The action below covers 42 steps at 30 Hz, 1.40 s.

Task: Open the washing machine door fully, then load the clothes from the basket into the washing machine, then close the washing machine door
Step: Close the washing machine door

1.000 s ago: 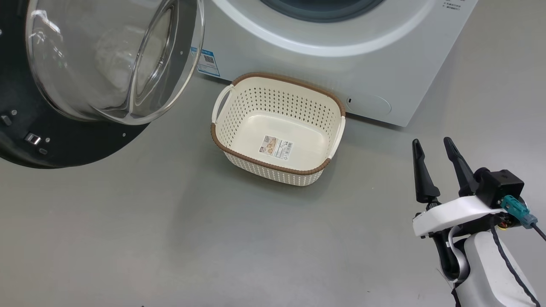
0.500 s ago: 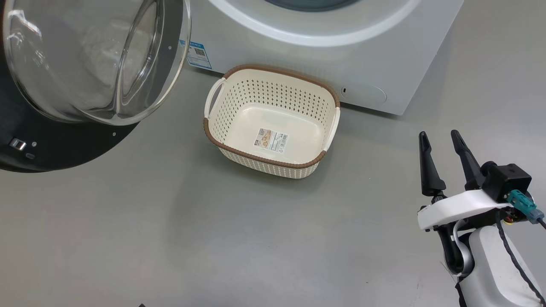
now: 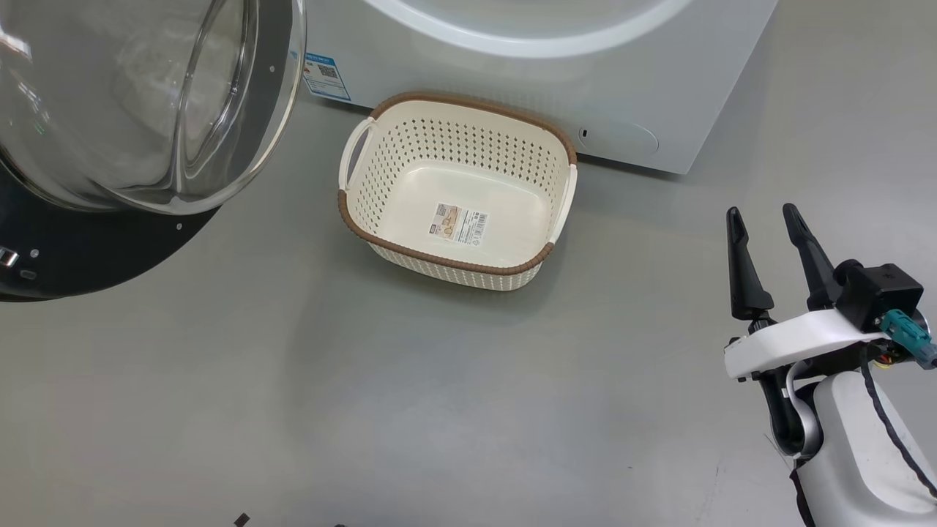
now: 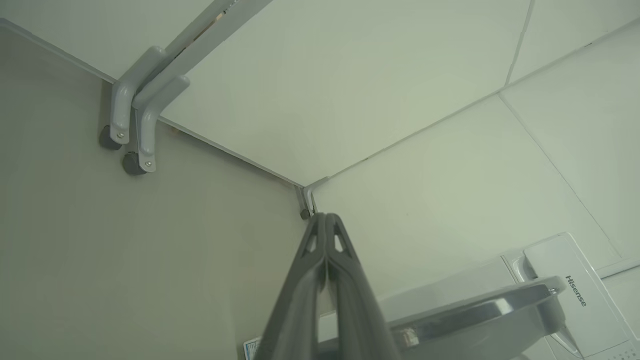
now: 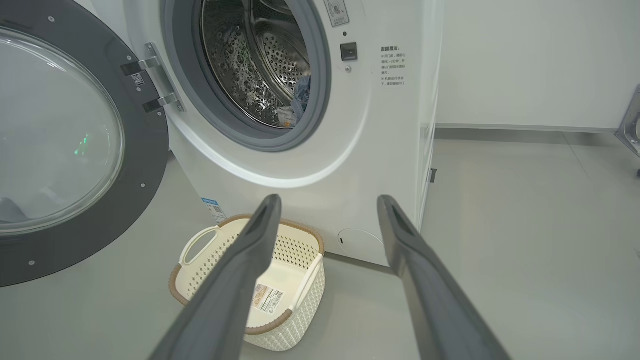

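My right gripper [image 3: 763,212] open, my left gripper [image 4: 326,216] closed

My right gripper hangs above the grey floor [image 3: 293,402], its two dark fingers spread and gripping nothing, well to the right of the basket [image 3: 454,262]. My left gripper has its fingers pressed together on nothing. The basket stands on the floor just in front of the washing machine [image 3: 659,73]. The washing machine door [image 3: 110,249] stands swung wide on my left. Blue clothes [image 5: 301,95] lie inside the drum [image 5: 250,60]
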Motion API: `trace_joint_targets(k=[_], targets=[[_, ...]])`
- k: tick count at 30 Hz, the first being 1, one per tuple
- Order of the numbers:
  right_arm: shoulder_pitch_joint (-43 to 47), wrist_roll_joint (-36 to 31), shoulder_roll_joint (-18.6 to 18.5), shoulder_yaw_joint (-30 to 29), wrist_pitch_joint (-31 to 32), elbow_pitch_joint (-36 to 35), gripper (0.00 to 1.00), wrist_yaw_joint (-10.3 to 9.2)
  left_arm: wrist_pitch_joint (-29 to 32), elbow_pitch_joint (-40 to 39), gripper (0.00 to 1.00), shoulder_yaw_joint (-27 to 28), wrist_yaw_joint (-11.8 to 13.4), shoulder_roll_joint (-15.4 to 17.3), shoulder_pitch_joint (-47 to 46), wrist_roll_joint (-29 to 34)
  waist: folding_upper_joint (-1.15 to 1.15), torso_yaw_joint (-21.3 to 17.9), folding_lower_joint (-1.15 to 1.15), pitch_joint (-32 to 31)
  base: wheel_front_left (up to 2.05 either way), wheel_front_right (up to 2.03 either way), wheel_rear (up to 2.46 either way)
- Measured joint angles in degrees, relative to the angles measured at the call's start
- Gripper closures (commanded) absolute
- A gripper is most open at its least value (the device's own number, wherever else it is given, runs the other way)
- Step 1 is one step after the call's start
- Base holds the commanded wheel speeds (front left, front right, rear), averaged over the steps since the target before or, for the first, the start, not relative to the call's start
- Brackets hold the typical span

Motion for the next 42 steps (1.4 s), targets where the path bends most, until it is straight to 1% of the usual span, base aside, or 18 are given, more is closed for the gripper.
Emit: trace_joint_targets(k=[3, 6, 22, 24, 35, 37, 42], targets=[[-0.2, 0.0, -0.2, -0.1, 0.0, -0.1, 0.0, 0.0, 1.8, 1.0, 1.0, 1.2, 0.0, 0.2, -0.6, -2.4, 0.0, -0.3, 0.0, 0.5, 0.0, 0.0, 0.0], [-0.2, 0.0, -0.5, -0.6, 0.0, -0.3, 0.0, 0.0, 3.6, 1.8, 1.0, 1.3, 0.0, 0.4, -2.2, -3.8, 0.0, -0.5, 0.0, 1.2, 0.0, 0.0, 0.0], [-0.5, 0.0, -1.1, -0.7, 0.0, -0.2, 0.0, 0.0, 10.8, 6.0, 1.0, -1.0, -0.1, 0.6, -2.8, -6.4, 0.0, -1.0, 0.0, 2.6, 0.0, 0.0, 0.0], [-0.5, 0.0, -1.1, -0.7, 0.0, -0.2, 0.0, 0.0, 11.8, 6.3, 1.0, -1.0, -0.5, 0.6, -2.8, -7.3, 0.0, -0.9, 0.0, 2.6, 0.0, 0.0, 0.0], [-0.5, 0.0, -1.1, -0.4, 0.0, 0.6, 0.0, 0.0, 16.8, 7.3, 1.0, -1.0, -0.6, 0.3, -2.8, -11.1, 0.0, -0.5, 0.0, 1.8, 0.0, 0.0, 0.0], [-0.5, 0.0, -1.1, -0.3, 0.0, 0.6, 0.0, 0.0, 17.9, 7.3, 1.0, -0.9, -0.6, 0.3, -2.8, -12.1, 0.0, -0.5, 0.0, 1.6, 0.0, 0.0, 0.0], [-0.5, 0.4, -1.0, -0.2, 0.0, 0.9, 0.0, 0.01, 21.7, 7.2, 1.0, -0.2, -1.0, -0.3, -2.9, -17.0, 0.0, -0.3, 0.0, 1.5, 0.0, 0.0, 0.0]])
